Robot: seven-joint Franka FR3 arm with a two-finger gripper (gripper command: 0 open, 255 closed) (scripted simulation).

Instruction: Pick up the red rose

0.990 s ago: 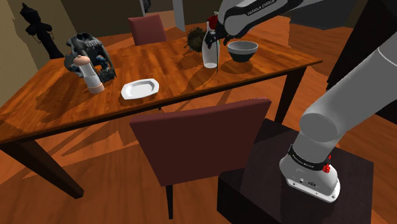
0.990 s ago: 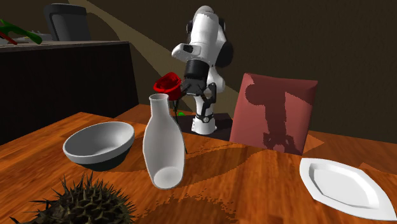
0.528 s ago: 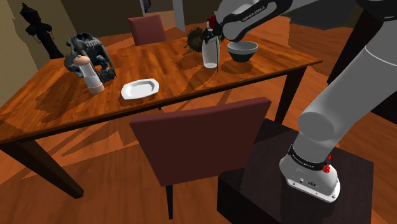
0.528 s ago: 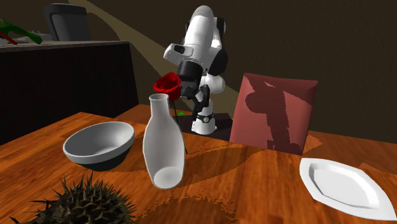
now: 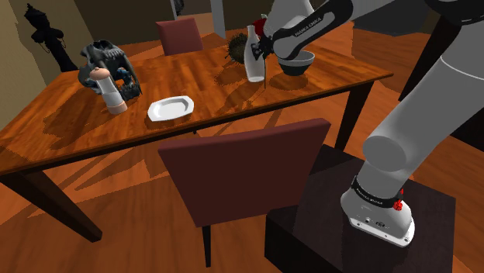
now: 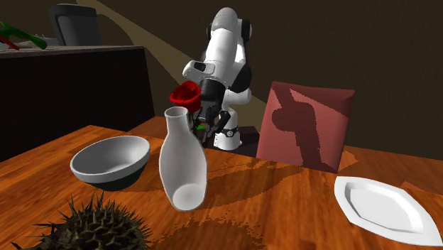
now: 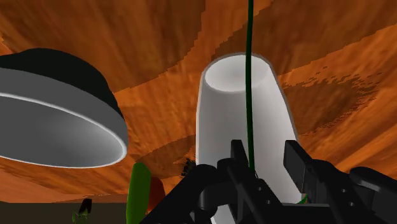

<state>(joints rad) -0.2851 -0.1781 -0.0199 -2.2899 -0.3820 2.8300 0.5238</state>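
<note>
The red rose (image 6: 185,94) stands beside a white vase (image 6: 182,167) on the wooden table; its bloom sits just above the vase's mouth. My black gripper (image 6: 204,121) hangs right behind the bloom in the second exterior view, and beside the vase (image 5: 252,54) in the shoulder view, where the gripper (image 5: 264,51) covers part of the bowl. In the wrist view the thin green stem (image 7: 249,83) runs in front of the vase (image 7: 245,121) down between my fingers. The gripper (image 7: 267,160) is drawn in on the stem, which lies against one finger (image 7: 238,156).
A grey bowl (image 6: 111,162) stands next to the vase, with a dark spiky ball (image 6: 99,227) nearby. A white plate (image 5: 171,107), a pepper mill (image 5: 112,91) and a dark figure (image 5: 112,62) lie further along the table (image 5: 70,132). A red chair (image 5: 240,171) stands between stand and table.
My hand has dropped lower beside the vase and now covers part of the bowl in the shoulder view. The fingers, open before, have closed in on the stem.
</note>
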